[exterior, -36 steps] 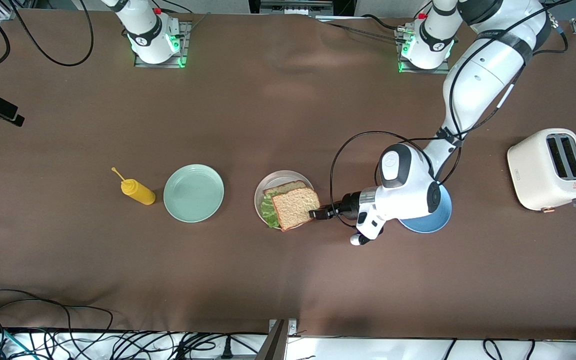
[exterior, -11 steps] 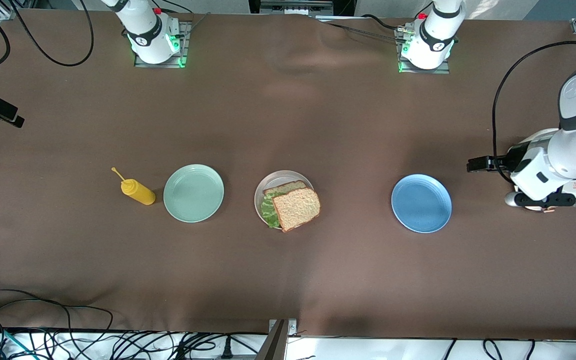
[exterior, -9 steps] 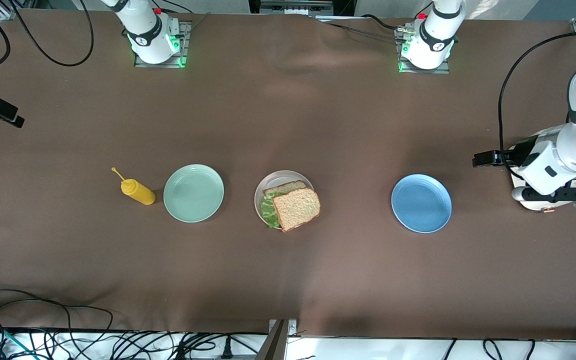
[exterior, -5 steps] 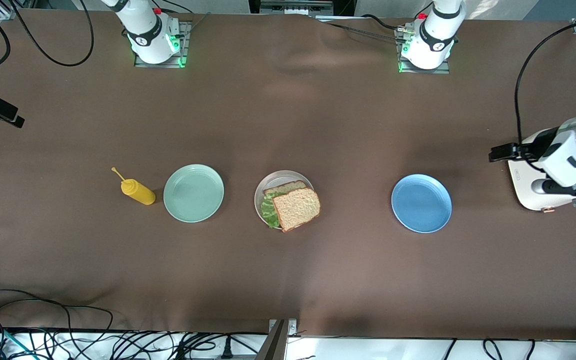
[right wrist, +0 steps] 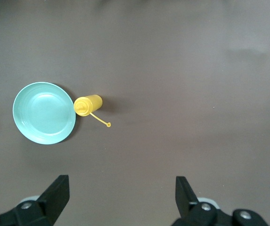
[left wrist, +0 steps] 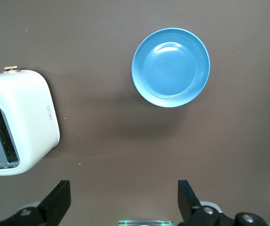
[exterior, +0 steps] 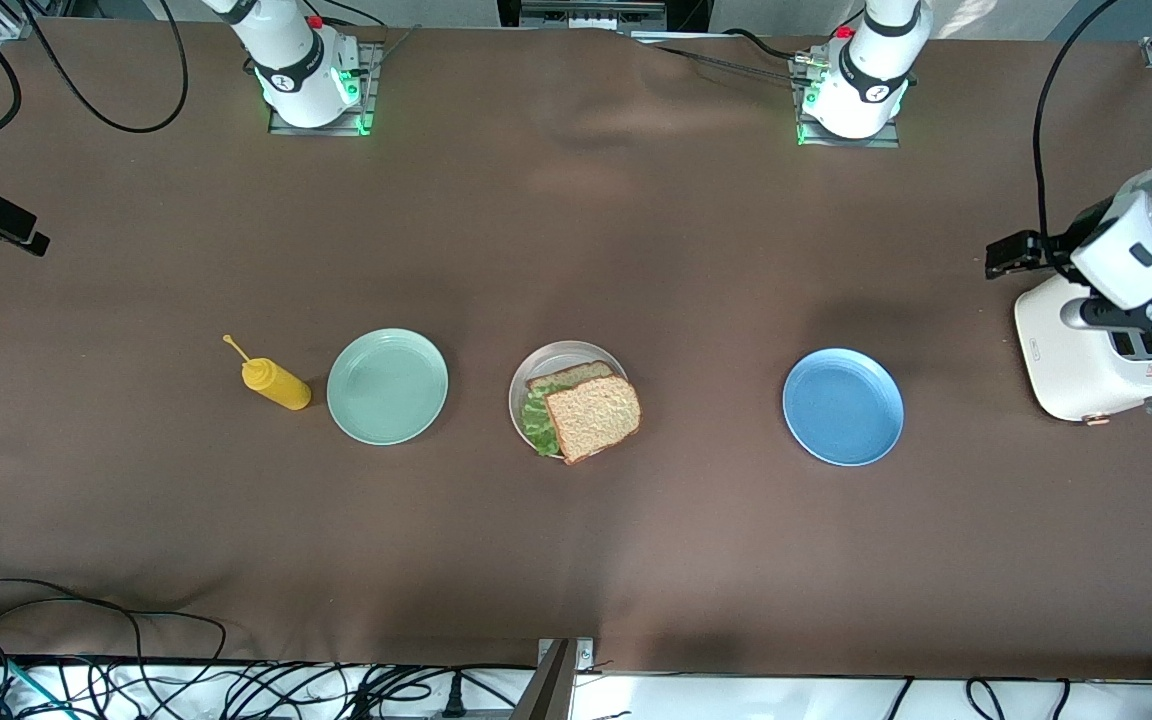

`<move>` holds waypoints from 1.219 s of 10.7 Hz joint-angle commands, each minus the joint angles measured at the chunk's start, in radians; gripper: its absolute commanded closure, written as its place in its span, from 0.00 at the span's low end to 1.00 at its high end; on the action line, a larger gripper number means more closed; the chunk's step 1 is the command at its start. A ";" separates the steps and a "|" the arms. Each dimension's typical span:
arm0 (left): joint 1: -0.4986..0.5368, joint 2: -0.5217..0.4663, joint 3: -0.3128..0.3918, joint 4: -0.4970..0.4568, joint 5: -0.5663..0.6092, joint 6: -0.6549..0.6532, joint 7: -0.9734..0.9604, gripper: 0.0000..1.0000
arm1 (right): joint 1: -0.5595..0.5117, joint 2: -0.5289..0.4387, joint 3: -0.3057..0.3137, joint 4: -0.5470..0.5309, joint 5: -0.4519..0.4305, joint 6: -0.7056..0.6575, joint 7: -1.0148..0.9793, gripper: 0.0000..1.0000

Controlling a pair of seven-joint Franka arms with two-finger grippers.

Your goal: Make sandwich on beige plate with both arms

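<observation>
The sandwich point(exterior: 591, 414) lies on the beige plate point(exterior: 567, 350) in the middle of the table: a top bread slice, a second slice under it, and green lettuce point(exterior: 536, 424) showing at the edge. My left gripper point(exterior: 1004, 256) is open and empty, in the air beside the toaster at the left arm's end of the table; in the left wrist view point(left wrist: 124, 197) it is spread wide over bare table. My right gripper point(right wrist: 121, 193) is open and empty, high over the table by the mustard bottle. It is partly out of the front view.
A mint-green plate point(exterior: 387, 386) and a yellow mustard bottle point(exterior: 276, 384) stand toward the right arm's end. A blue plate point(exterior: 843, 406) and a white toaster point(exterior: 1096, 350) stand toward the left arm's end. Cables lie along the table's near edge.
My left arm has drawn back from the sandwich, past the blue plate, to the toaster, and has risen. The sandwich has stayed on the beige plate.
</observation>
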 commanded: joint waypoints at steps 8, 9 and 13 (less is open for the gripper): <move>-0.173 -0.096 0.155 -0.120 0.025 0.042 0.011 0.00 | 0.004 -0.008 0.007 0.004 0.023 0.017 0.007 0.00; -0.170 -0.096 0.155 -0.120 0.024 0.042 0.011 0.00 | 0.004 -0.008 0.005 0.004 0.023 0.017 0.007 0.00; -0.171 -0.087 0.155 -0.113 0.031 0.039 0.011 0.00 | 0.004 -0.008 0.010 0.004 0.023 0.017 0.007 0.00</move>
